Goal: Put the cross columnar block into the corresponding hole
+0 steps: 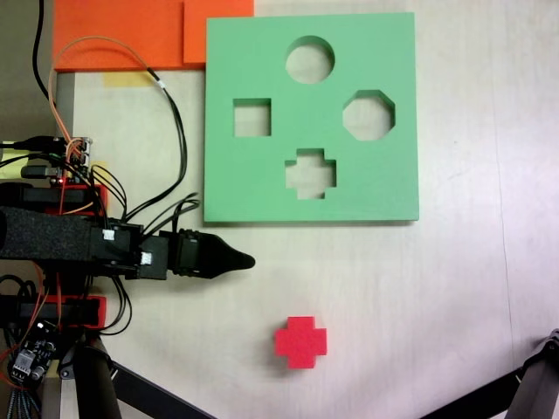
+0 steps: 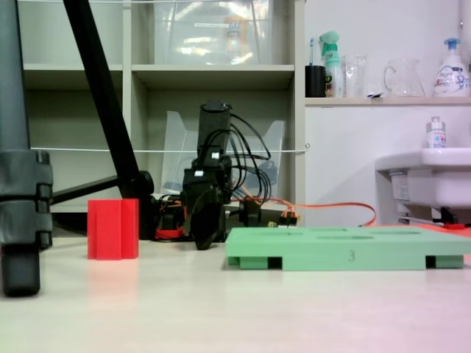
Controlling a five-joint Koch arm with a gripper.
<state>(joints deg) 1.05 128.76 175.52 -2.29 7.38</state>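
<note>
Gripper (image 1: 243,260) points rightward in the top-down fixed view, low over the table and holding nothing; its jaws overlap in both fixed views, so whether they are parted cannot be told. The red block (image 1: 300,341) stands upright on the table, near the tip but apart from it, below and to its right. The cross hole (image 1: 311,173) in the green board (image 1: 384,188) is unfilled. Judged progress: none yet; grasping, carrying and inserting all remain.
</note>
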